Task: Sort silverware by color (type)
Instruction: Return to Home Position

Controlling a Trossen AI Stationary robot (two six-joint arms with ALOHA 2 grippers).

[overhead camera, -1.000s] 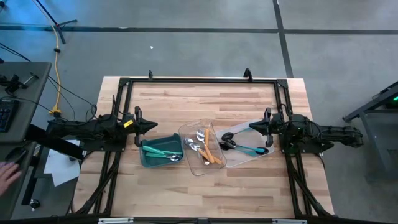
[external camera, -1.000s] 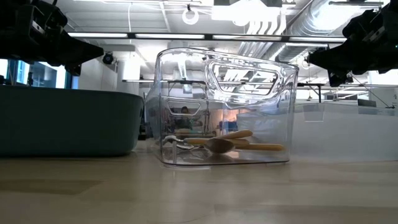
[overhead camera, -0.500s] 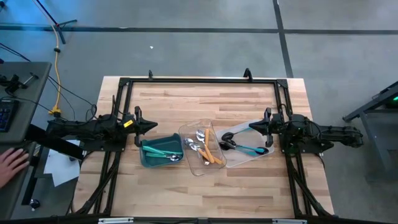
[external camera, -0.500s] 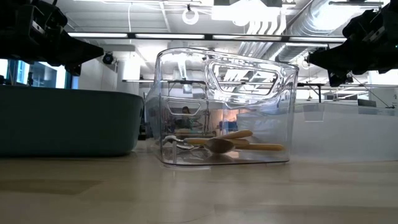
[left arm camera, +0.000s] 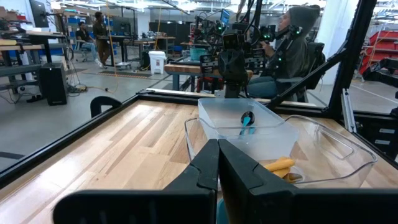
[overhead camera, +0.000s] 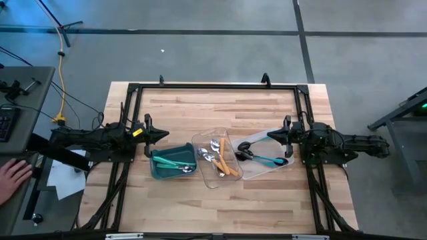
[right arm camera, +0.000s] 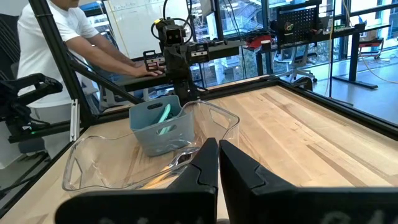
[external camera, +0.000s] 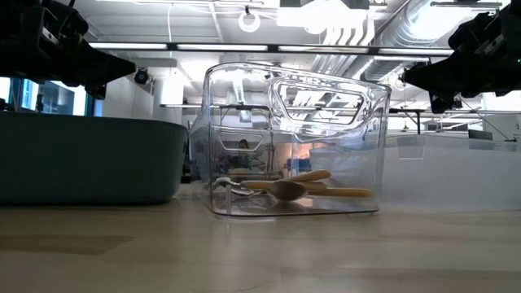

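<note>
Person's hand (overhead camera: pixel 9 177): far left, off the table, resting on a side desk.
Left gripper (overhead camera: pixel 167 135): raised at the table's left, by the teal bin's far edge; closed tight, holding nothing.
Teal bin (overhead camera: pixel 160 175): holds teal-handled spoons (overhead camera: pixel 172 160).
Middle clear tray (overhead camera: pixel 208 183): holds orange-handled spoons (overhead camera: pixel 229 167) with silver heads.
Right clear tray (overhead camera: pixel 270 148): holds teal-handled utensils (overhead camera: pixel 263 159) with black heads.
Right gripper (overhead camera: pixel 269 135): raised by that tray's far edge; closed, holding nothing.

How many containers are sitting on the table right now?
3. The teal bin is leftmost, a clear tray sits in the middle, and a second clear tray is rightmost. All three show fully from above, so none seems hidden.
</note>
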